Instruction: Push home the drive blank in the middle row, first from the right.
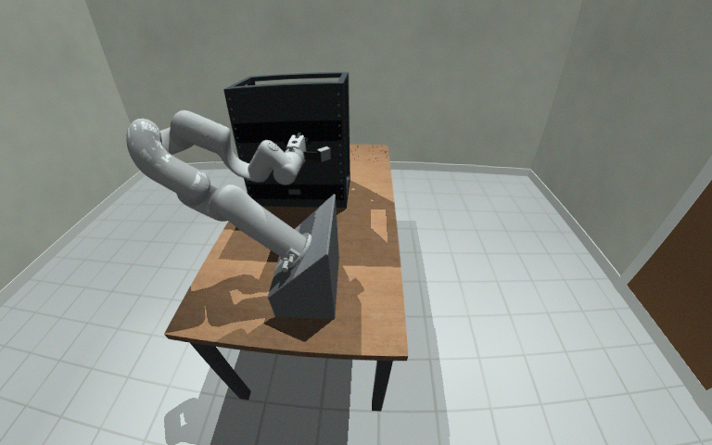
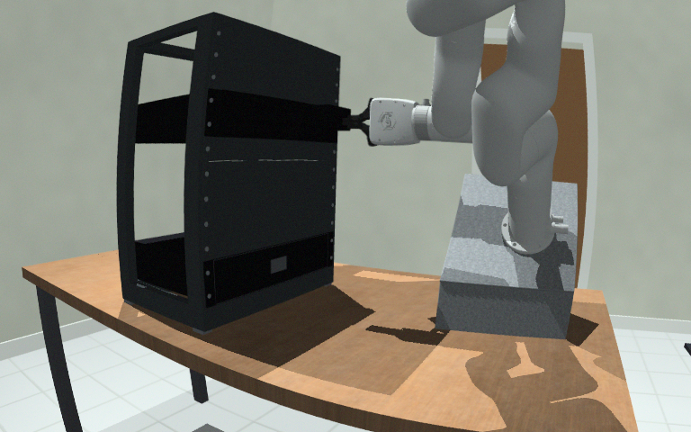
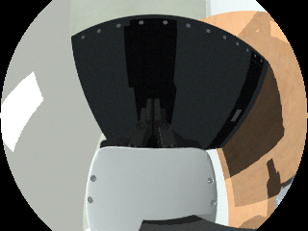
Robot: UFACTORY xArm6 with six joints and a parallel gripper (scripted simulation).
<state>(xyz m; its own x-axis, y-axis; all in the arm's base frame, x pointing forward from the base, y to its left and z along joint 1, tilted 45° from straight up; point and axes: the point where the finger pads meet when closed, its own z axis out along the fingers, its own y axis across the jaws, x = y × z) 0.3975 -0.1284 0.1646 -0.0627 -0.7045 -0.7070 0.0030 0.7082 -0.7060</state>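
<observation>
The black rack (image 1: 286,99) (image 2: 264,203) stands at the far end of the table. Its storage chassis shows as a black band across the rack front (image 2: 270,114) (image 3: 167,58). The separate drive blanks are too dark to tell apart in any view. My gripper (image 2: 352,121) (image 3: 153,107) (image 1: 313,154) is shut with nothing between the fingers. It points level at the chassis front, near the middle of its width at about mid height. The fingertips are at or just short of the surface, and I cannot tell whether they touch it.
A lower unit with a small grey label (image 2: 278,264) (image 1: 294,192) sits at the rack's bottom. The grey wedge base (image 1: 310,273) (image 2: 509,284) of the arm stands mid-table in front of the rack. The wooden table (image 1: 367,314) (image 2: 408,376) drops off close to the rack's right.
</observation>
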